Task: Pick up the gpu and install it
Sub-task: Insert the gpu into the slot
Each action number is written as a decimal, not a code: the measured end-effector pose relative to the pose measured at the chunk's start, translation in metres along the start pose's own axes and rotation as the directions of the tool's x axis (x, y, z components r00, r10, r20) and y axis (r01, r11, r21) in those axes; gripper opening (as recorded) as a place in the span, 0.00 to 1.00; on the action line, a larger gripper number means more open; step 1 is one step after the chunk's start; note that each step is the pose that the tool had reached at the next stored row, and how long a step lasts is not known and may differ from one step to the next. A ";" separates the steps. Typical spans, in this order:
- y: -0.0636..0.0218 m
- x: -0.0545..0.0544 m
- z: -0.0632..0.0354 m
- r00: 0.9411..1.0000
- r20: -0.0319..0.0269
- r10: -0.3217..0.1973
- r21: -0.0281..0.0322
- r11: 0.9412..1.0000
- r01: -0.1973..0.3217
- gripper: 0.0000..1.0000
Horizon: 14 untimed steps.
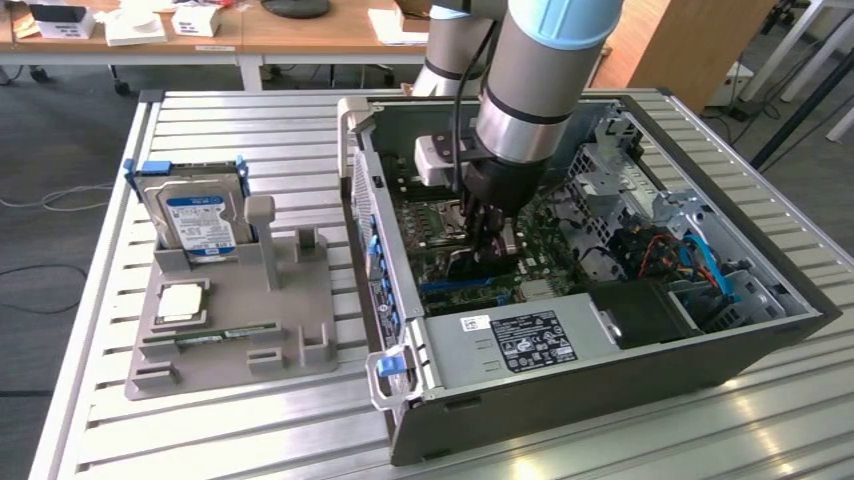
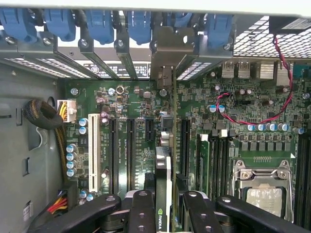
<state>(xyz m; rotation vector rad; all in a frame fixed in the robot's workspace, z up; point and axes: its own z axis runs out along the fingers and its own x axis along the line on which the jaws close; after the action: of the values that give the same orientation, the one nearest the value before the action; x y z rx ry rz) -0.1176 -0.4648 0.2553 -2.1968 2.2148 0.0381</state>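
The claw (image 1: 490, 238) reaches down into the open computer case (image 1: 601, 400) on the desk (image 1: 200, 440) at the centre of the exterior frame, closed on the gpu (image 2: 164, 170), which stands edge-on over the motherboard (image 2: 131, 94) slots.

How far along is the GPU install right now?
Pick-up looks done: the grey holder tray has bare posts, and the thin dark GPU card with silver end bracket is inside the open dark grey computer case. In hand: the gripper holds it edge-on over the slots of the green motherboard. Left: seating can't be confirmed; not yet released.
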 end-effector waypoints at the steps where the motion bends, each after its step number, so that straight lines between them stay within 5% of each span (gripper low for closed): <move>1: 0.0000 0.000 0.0000 1.000 0.000 0.000 0.000 1.000 0.000 0.27; 14: 0.0000 0.000 0.0019 1.000 0.000 0.000 0.000 1.000 0.000 0.27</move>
<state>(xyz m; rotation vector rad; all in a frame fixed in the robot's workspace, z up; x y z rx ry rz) -0.1176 -0.4648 0.2534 -2.1967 2.2147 0.0382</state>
